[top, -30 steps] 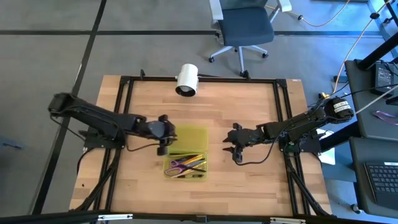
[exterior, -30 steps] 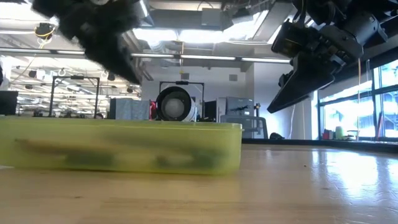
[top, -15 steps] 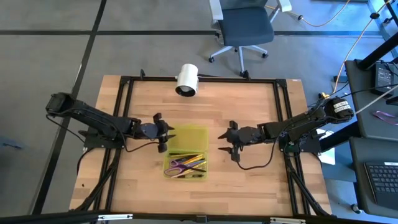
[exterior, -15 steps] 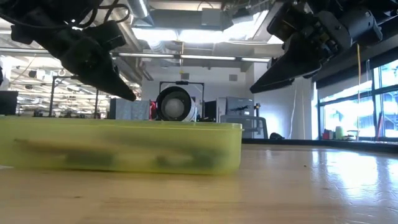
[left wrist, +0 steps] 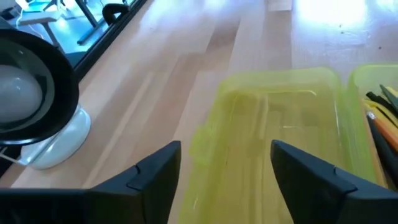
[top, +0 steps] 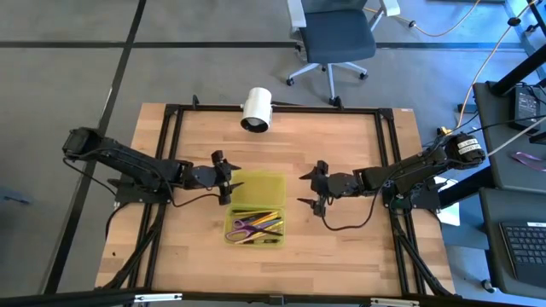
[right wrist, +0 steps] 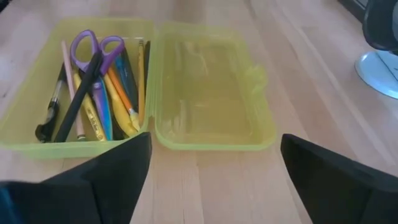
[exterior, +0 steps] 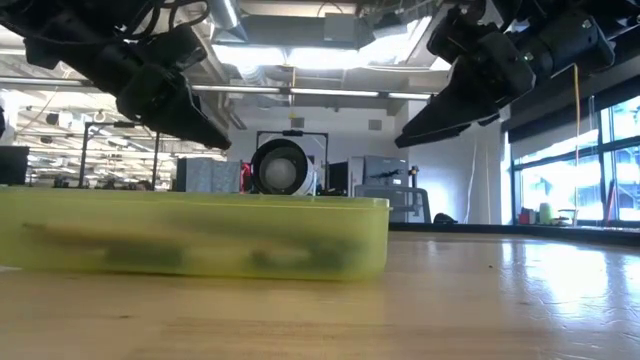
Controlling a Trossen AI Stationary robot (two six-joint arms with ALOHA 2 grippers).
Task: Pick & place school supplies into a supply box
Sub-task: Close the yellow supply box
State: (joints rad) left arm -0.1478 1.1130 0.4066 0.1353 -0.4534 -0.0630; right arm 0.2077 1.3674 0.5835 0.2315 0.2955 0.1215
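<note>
The supply box lies open on the table, both halves flat on their bottoms. Its near half holds the school supplies: purple-handled scissors and several pens and pencils. The far half holds nothing. My left gripper hovers open at the box's left side, above the far half's edge. My right gripper hovers open to the right of the box, pointing at it. In the low view the left gripper hangs above the box's wall and the right gripper hangs to the right of the box.
A white cylinder lies at the table's far edge, behind the box, and shows in the left wrist view as a black-rimmed lamp with a white bulb. Bare wood lies to the right of and in front of the box. An office chair stands beyond the table.
Both grippers have opened wider. My left gripper has moved a little toward the table's far edge, sunk slightly and tipped nearer to level. My right gripper has tipped nearer to level and risen a little. The box and its contents have stayed still.
</note>
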